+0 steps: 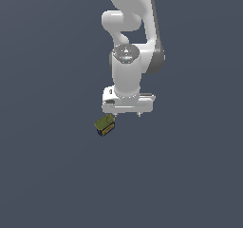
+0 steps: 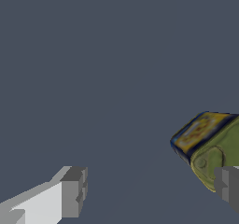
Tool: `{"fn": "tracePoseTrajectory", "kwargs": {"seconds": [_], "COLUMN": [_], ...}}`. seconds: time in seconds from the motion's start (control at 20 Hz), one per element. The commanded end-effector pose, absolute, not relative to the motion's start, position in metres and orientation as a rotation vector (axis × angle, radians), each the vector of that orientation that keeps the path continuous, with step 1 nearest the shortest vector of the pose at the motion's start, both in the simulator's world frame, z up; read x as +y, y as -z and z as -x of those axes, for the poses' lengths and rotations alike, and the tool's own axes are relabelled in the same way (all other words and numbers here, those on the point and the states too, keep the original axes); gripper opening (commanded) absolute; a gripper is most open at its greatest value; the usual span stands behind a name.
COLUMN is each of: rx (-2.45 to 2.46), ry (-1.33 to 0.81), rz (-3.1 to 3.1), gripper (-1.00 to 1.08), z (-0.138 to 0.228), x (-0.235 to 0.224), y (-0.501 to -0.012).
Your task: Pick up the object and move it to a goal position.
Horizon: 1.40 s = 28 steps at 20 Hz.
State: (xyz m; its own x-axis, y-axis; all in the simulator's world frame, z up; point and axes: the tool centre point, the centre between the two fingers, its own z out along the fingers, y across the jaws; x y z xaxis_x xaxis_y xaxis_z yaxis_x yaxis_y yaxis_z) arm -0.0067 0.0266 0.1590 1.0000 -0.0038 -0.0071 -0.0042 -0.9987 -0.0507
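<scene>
The object (image 1: 104, 125) is a tiny block, olive-green on top with dark blue and yellow sides. It lies on the dark grey floor, just below the white gripper (image 1: 125, 114) and towards the exterior view's left. In the wrist view the block (image 2: 205, 141) sits close to one fingertip (image 2: 228, 185), which covers part of its edge. The other fingertip (image 2: 72, 192) is far from it. The gripper (image 2: 149, 192) is open wide and holds nothing. The block is off to one side of the gap, not centred in it.
The white arm (image 1: 128, 56) rises behind the gripper towards the top of the exterior view. A plain dark grey floor (image 1: 57, 175) surrounds the block. No other objects or goal marker show.
</scene>
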Motion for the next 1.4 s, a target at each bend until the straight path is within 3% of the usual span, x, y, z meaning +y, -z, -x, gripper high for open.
{"fn": "tracePoseTrajectory", "kwargs": {"seconds": [0.0,0.5,1.35], "rx": [0.006,0.071,0.434], "ry": [-0.011,0.02,0.005], "rz": [3.091,3.08,3.063], "gripper": [1.0,1.0,1.0], "z": [0.007,-0.002,0.001], "x": [0.027,0.018,-0.011], "y": [-0.159,-0.182,-0.158]}}
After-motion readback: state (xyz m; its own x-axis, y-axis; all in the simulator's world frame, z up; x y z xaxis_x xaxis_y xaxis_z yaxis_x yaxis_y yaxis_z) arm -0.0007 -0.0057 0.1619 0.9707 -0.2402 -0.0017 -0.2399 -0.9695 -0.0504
